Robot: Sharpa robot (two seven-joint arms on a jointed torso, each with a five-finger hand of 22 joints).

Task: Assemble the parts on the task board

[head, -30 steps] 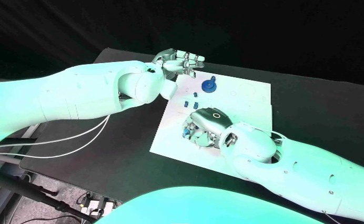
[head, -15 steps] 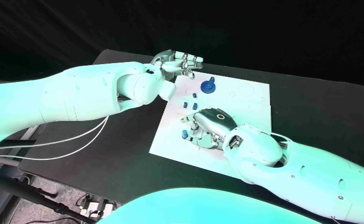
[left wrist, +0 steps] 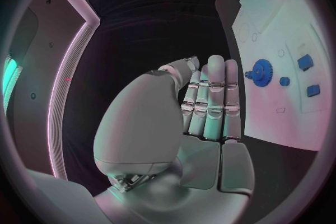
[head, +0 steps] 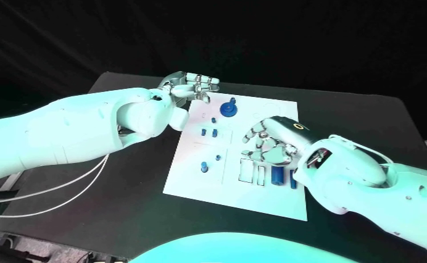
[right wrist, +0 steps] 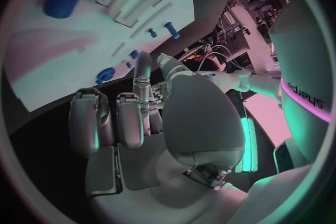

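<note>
The white task board (head: 197,179) lies in the middle of the table. A blue gear (head: 229,110) stands on its far part, also seen as the gear (left wrist: 262,73). Two small blue parts (head: 209,132) sit mid-board and a blue peg (head: 203,166) stands near the left edge. Long blue parts (head: 279,174) fill slots at the near right, beside bare slots (head: 248,170). My right hand (head: 271,141) hovers over the board's right middle, fingers curled in, nothing visible in them. My left hand (head: 189,85) is at the board's far left corner, holding nothing; its fingers (left wrist: 210,101) lie side by side.
The black table (head: 133,152) runs wide to the left of the board and along its right side (head: 356,121). My left forearm (head: 98,127) stretches over the table's left part. Room clutter shows past the table edge in the right wrist view.
The camera has shifted. Relative to the board, my right hand has moved from the near left part to the right middle, uncovering the peg, slots and long blue parts. My left hand keeps its place.
</note>
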